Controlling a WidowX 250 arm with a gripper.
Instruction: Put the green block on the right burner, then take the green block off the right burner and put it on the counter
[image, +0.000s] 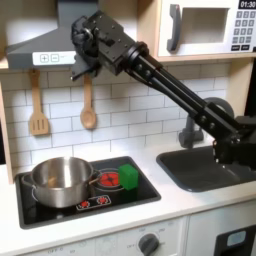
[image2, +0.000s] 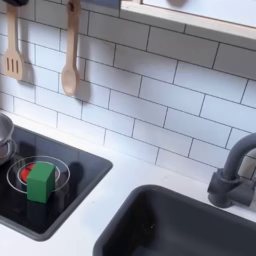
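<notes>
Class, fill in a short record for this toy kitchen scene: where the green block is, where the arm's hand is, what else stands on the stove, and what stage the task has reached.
green block: resting on the right burner
hand: raised high near the range hood, away from the block; open or shut cannot be told
steel pot: on the stove's other burner, at the first exterior view's left
counter: block not on it
stage: block placed on burner, not yet removed

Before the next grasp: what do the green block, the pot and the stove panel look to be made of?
The green block: matte, evenly coloured faces with crisp edges, likely painted wood or plastic; the pictures leave it open. The pot: shiny silver with bright reflections, apparently polished steel. The stove panel: glossy black, mirroring light, probably smooth plastic or acrylic, with red burner rings printed flat.
</notes>
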